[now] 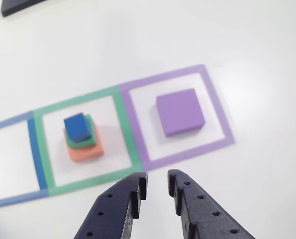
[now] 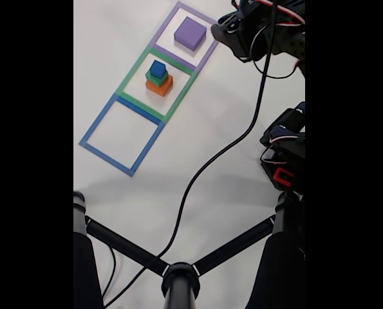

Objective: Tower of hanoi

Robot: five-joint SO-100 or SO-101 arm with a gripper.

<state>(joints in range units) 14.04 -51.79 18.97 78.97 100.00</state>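
On the white table (image 2: 210,116), three outlined squares sit in a row. Purple cube (image 1: 180,112) alone inside the purple square (image 1: 218,107), right end in the other view. Left of it, in the green square (image 1: 119,119), a stack: orange cube (image 1: 87,149) at the bottom, green cube (image 1: 83,140) on it, blue cube (image 1: 78,127) on top, edges slightly skewed. Blue square (image 2: 121,135) further left. Gripper (image 1: 157,184) near the camera, just outside the green/purple border, jaws apart, holding nothing. A black cable (image 2: 223,151) crosses the table in the fixed view.
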